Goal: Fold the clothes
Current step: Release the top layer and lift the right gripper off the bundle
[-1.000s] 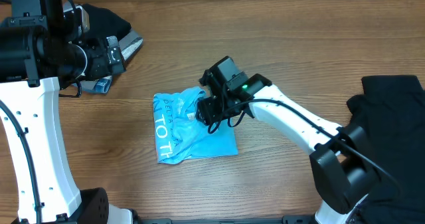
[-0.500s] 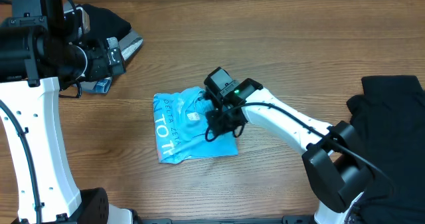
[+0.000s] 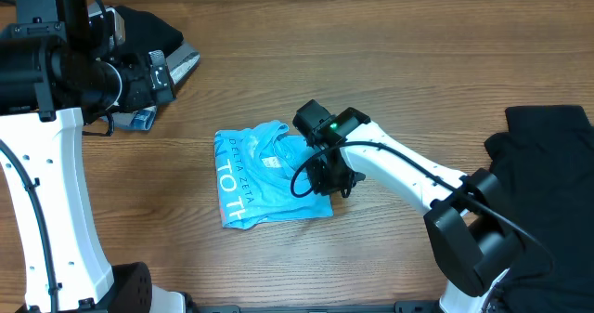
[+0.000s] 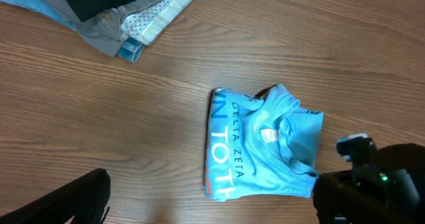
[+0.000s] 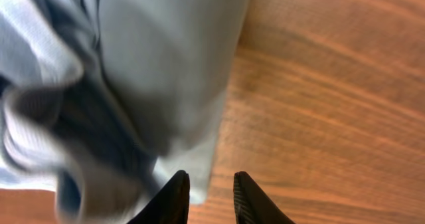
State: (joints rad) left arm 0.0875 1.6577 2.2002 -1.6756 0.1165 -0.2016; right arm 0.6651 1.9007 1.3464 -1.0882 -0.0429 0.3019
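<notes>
1. A brown wood-grain bench [image 3: 390, 53] fills every view, with fabric at three places on it
2. The light blue T-shirt [image 3: 260, 178] lies near the middle of the bench as a roughly square, folded packet; its collar and a small white label face up, and white lettering runs along its left edge
3. The left wrist view shows the same T-shirt [image 4: 262, 144] with "DELTA ZETA" readable and a trace of orange-red at the lower left corner
4. The right claw [image 3: 332, 176] points down at the shirt's right edge, close to its lower right corner
5. In the right wrist view the right claw [image 5: 210, 177] has its two dark tips a narrow gap apart with bare wood between them; the left tip sits at the hem of the blurred blue cloth, and nothing is pinched
6. The left claw [image 3: 162, 71] hangs spread wide and empty at the upper left, well apart from the T-shirt
7. Just by it lies a heap of garments [image 3: 153, 25], black over grey and patterned pieces
8. A black garment [image 3: 548, 146] lies at the far right edge
</notes>
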